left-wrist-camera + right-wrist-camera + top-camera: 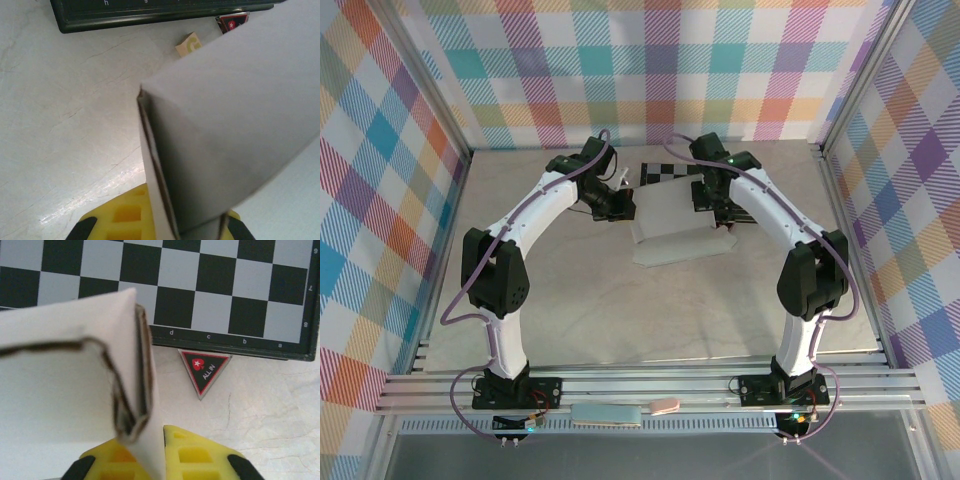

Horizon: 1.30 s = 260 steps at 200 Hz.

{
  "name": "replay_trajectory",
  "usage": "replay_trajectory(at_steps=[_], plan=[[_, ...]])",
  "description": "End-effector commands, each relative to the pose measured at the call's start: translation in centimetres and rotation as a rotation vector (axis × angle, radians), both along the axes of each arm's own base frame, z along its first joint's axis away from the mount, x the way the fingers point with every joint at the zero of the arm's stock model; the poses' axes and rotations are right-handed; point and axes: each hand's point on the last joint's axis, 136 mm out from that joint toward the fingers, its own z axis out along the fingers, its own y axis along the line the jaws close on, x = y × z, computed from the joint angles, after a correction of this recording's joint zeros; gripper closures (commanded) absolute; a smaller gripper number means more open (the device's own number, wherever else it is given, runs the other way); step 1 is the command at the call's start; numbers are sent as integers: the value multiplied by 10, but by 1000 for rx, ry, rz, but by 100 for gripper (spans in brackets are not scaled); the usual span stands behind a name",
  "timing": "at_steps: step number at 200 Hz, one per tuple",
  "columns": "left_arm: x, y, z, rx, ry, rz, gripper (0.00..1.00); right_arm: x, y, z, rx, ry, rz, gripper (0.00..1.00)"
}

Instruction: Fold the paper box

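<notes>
Yellow-padded fingers of the left claw [175, 227] sit closest to its wrist camera, clamped shut on an upright side wall of the pale-grey, thin cardboard paper box [225, 125]. The right claw [152, 460] is likewise closed, on a doubled-over, brown-edged wall at the opposite side. Pinching both ends at once looks meant to keep the walls standing and hold the sheet up while the folds are creased, so the folding seems partway done rather than finished. From above, the box is held up above the desk near its far edge, about midway along it, partly covering the black-and-white checkered chessboard [200, 290]. A black triangular token [205, 371] marked ALL IN rests beside the board's near edge. The desk is pale and marbled, with fine veins; bright plaid cloth walls [650, 60] and aluminium framing [650, 385] enclose it.
</notes>
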Motion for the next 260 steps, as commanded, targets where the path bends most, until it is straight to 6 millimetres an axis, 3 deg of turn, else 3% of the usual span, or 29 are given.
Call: replay_trajectory(at_steps=[1,54,88,131,153,182,209,260], plan=[[-5,-4,26,-36,-42,-15,100,4,-16,5,-112,-31,-64,97],[-4,-5,24,-34,-37,-8,100,-1,-26,14,-398,-82,-128,100],[-3,-6,24,-36,-36,-8,100,1,-18,22,-605,-137,-100,100],[-2,-7,25,-41,-37,-8,100,3,-2,19,-682,-150,-54,100],[-2,-7,26,-43,-39,-9,100,2,8,15,-589,-145,-32,100],[-3,-7,26,-44,-39,-9,100,0,32,16,-260,-106,34,100],[-3,-7,26,-48,-36,-8,100,-1,53,21,-33,-45,107,80],[-3,-7,25,-43,-36,-9,100,4,38,50,42,-89,60,58]])
